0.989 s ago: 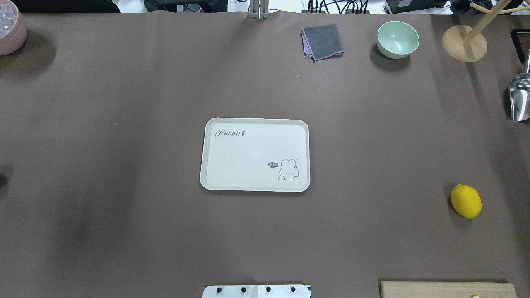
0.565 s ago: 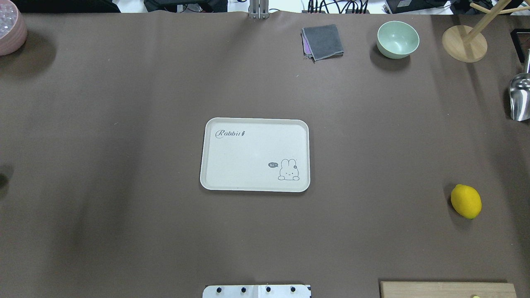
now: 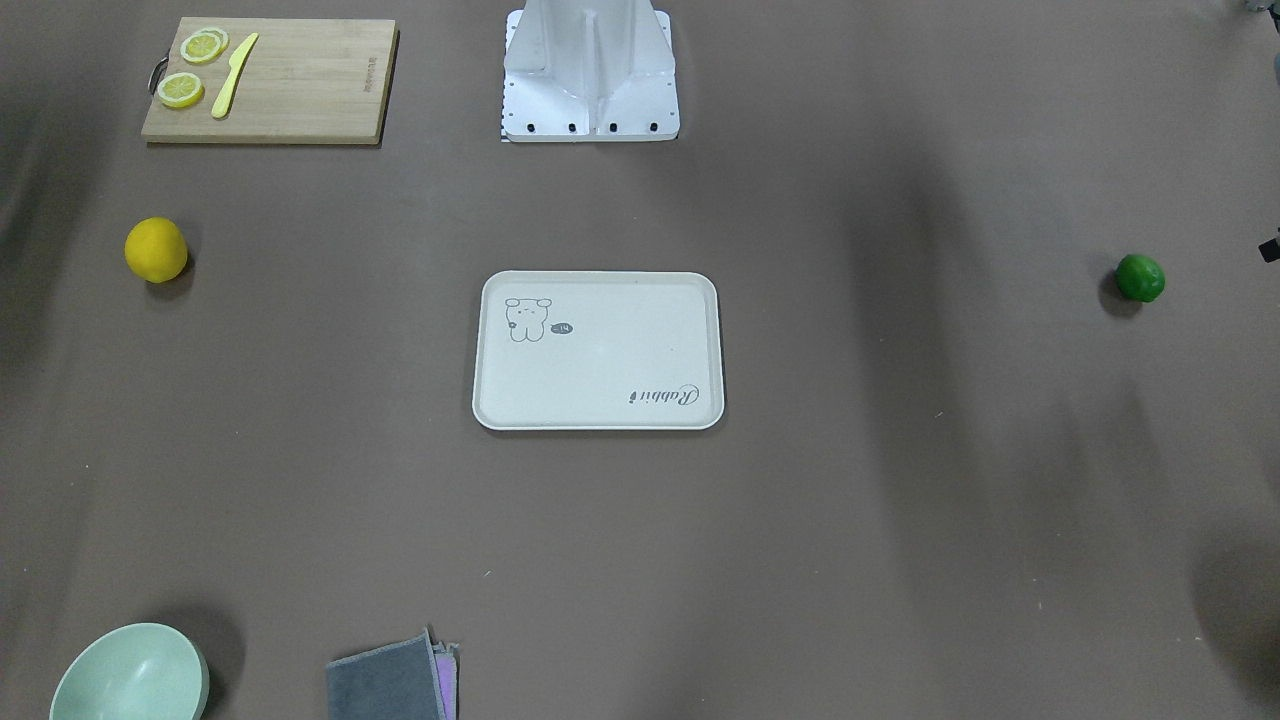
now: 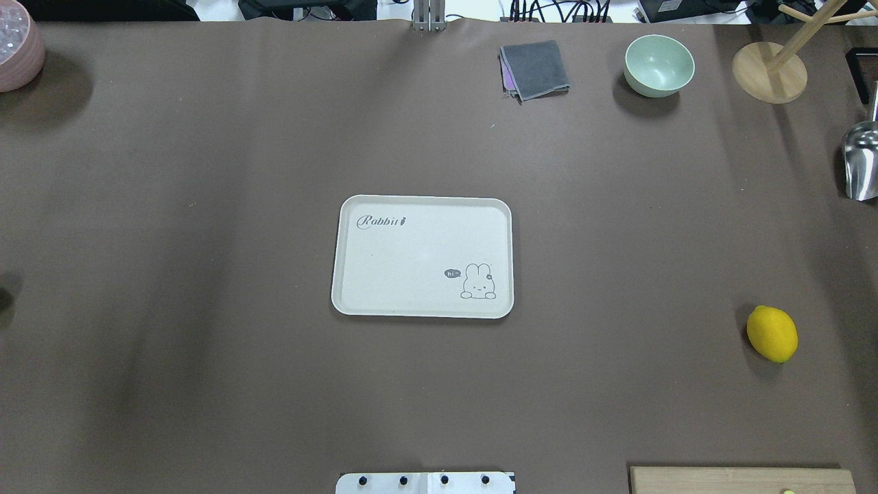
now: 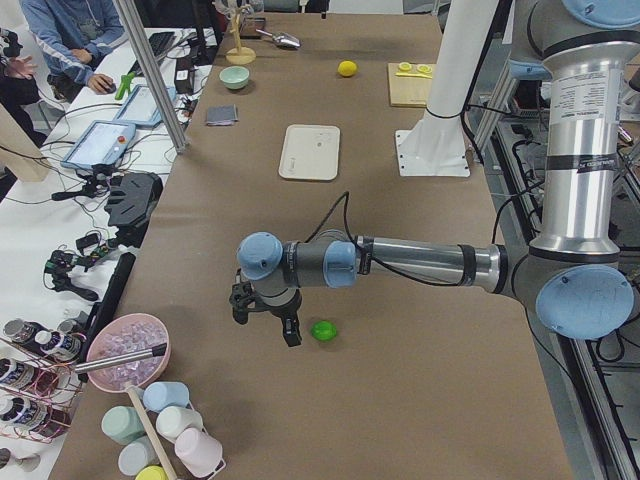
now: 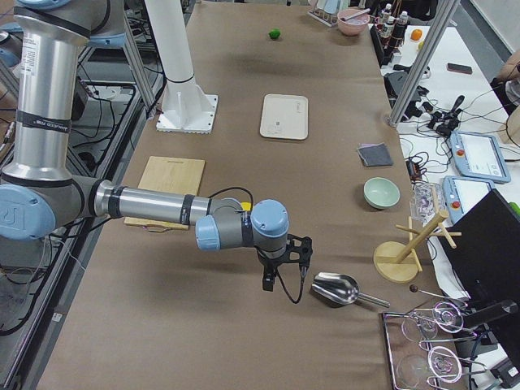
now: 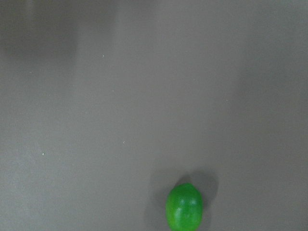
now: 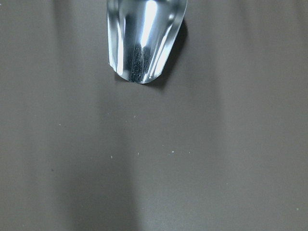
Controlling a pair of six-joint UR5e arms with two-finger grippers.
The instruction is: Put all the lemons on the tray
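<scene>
The cream tray lies empty at the table's middle; it also shows in the front view. The yellow lemon lies on the table far to the tray's right, and shows in the front view. The green lemon lies at the table's far left end, out of the overhead view. My left gripper hangs just beside the green lemon, apart from it; the left wrist view has it at the bottom edge. My right gripper hangs near the right end. Both are open.
A metal scoop lies just beyond my right gripper. A wooden cutting board with lemon slices and a yellow knife sits by the robot base. A green bowl, a folded grey cloth and a wooden stand line the far edge.
</scene>
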